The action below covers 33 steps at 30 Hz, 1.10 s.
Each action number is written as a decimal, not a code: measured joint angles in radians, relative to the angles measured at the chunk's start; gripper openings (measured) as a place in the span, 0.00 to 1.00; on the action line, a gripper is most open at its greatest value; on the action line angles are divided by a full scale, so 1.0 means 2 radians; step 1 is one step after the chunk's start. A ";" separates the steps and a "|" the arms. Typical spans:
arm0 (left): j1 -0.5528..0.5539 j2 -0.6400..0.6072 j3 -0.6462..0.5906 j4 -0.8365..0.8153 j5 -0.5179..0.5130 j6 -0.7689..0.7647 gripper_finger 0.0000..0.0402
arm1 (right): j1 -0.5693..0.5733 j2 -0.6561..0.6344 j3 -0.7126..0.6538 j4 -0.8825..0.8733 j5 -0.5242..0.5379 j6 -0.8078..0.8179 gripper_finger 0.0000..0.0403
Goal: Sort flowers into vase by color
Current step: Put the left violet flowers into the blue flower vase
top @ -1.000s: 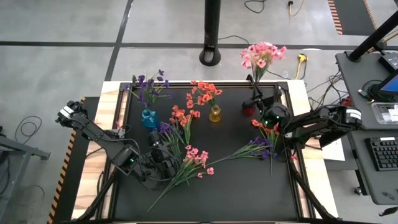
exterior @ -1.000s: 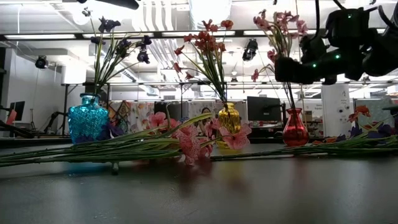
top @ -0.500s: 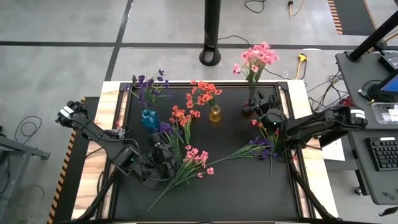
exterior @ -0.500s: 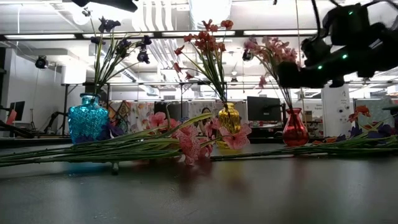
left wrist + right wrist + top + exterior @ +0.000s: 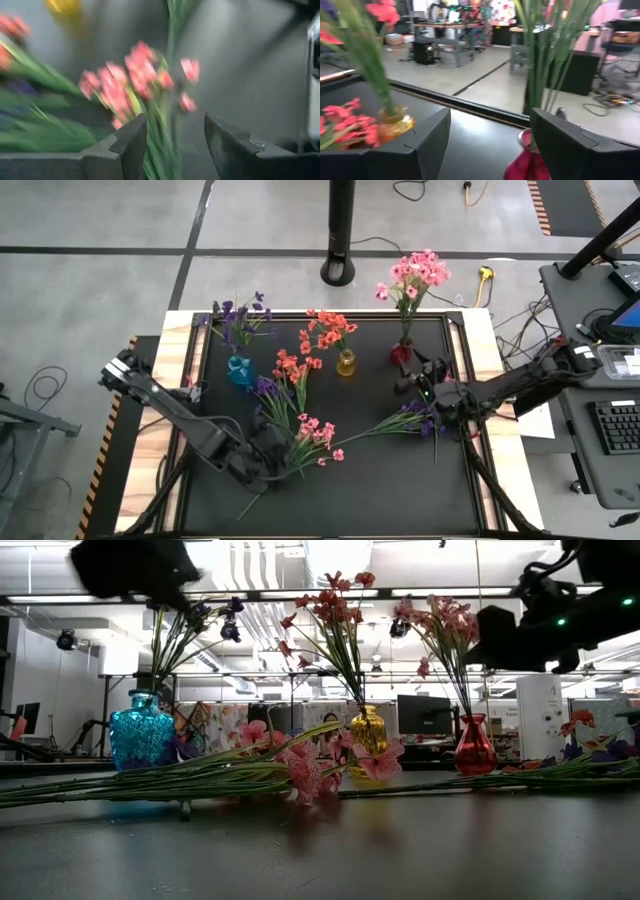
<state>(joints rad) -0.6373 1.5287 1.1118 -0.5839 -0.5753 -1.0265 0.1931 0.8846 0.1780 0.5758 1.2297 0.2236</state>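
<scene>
Three vases stand at the back: a blue vase [image 5: 240, 370] with purple flowers, a yellow vase [image 5: 346, 363] with orange-red ones, and a red vase [image 5: 402, 352] in which a pink spray [image 5: 410, 272] stands by its stem. A loose pink spray [image 5: 312, 432] lies flat on the black mat. My left gripper [image 5: 175, 135] is open low over it, a finger on either side of its green stems [image 5: 162, 150]; touch cannot be told. My right gripper [image 5: 490, 135] is open, level, just near-right of the red vase [image 5: 525, 160].
More loose sprays lie on the mat: orange-red [image 5: 292, 368] and purple [image 5: 265, 390] near the middle, purple with orange-red [image 5: 420, 415] at the right. A black pole [image 5: 340, 230] stands beyond the far edge. The mat's near part [image 5: 380, 490] is bare.
My right gripper has drawn back from the red vase toward the table's near-right, leaving the pink spray standing in the vase, now lower and leaning a little more to the left. My left gripper has sunk toward the loose pink spray on the mat and rolled about its wrist.
</scene>
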 joint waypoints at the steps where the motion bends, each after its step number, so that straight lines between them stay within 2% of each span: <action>1: 0.000 0.011 0.000 0.000 0.021 -0.018 0.45 | 0.008 -0.001 0.000 -0.002 0.000 0.005 0.66; 5: -0.004 0.056 0.006 0.006 0.096 -0.070 0.45 | 0.041 0.001 0.006 -0.018 -0.015 0.031 0.66; 8: -0.010 0.086 0.017 0.004 0.133 -0.102 0.45 | 0.061 0.001 0.019 -0.047 -0.072 0.070 0.65; 11: -0.012 0.110 0.028 0.001 0.136 -0.145 0.45 | 0.071 0.001 0.044 -0.101 -0.146 0.107 0.64; 14: -0.011 0.128 0.040 -0.019 0.111 -0.223 0.45 | 0.074 0.009 0.084 -0.190 -0.215 0.148 0.62; 17: -0.010 0.140 0.052 -0.056 0.055 -0.325 0.45 | 0.077 0.028 0.134 -0.295 -0.262 0.171 0.60; 20: -0.009 0.146 0.062 -0.109 0.025 -0.420 0.45 | 0.082 0.052 0.177 -0.380 -0.286 0.178 0.58; 24: -0.005 0.151 0.056 -0.152 -0.011 -0.498 0.45 | 0.094 0.081 0.213 -0.440 -0.291 0.179 0.57; 33: 0.047 0.152 0.011 -0.135 -0.032 -0.508 0.45 | 0.105 0.093 0.228 -0.493 -0.292 0.177 0.57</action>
<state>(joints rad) -0.5440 1.8320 1.1341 -0.8533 -0.6402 -2.0432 0.4038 1.0710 0.6331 -0.4103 0.6457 0.5782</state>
